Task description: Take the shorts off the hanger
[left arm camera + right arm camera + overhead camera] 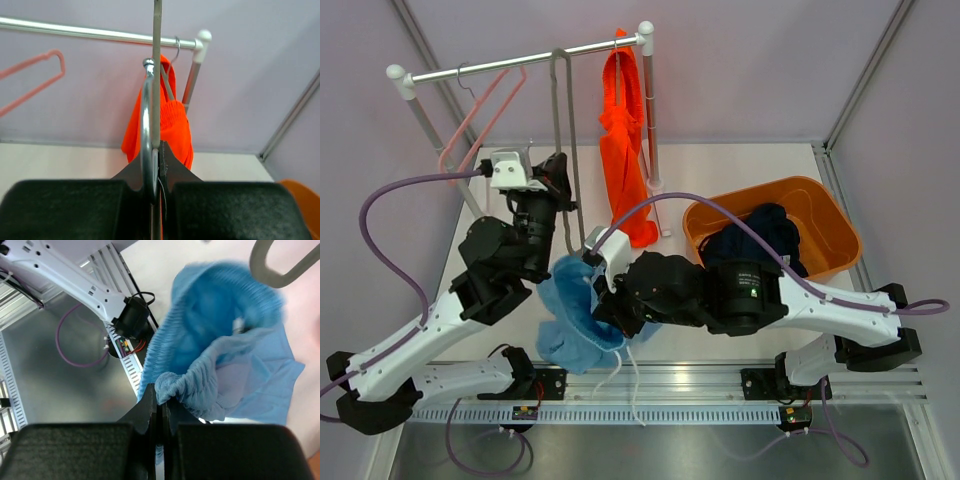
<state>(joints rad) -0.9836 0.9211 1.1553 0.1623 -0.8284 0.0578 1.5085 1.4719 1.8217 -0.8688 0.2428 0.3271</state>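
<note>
My left gripper (558, 192) is shut on a grey hanger (554, 110) and holds it upright in front of the rack; its jaws pinch the hanger's bar and metal hook (146, 115). My right gripper (607, 300) is shut on the waistband of the light blue shorts (570, 310), which hang bunched below the hanger (280, 265); the blue fabric (215, 340) fills the right wrist view. The orange shorts (625, 150) hang on a hanger at the right end of the rail, also seen in the left wrist view (175, 125). The navy shorts (760, 235) lie in the orange basket (835, 225).
The clothes rail (520, 62) stands at the back on white posts. An empty pink hanger (480, 115) hangs at its left. The aluminium base rail (700, 385) runs along the near edge. Grey walls enclose the table.
</note>
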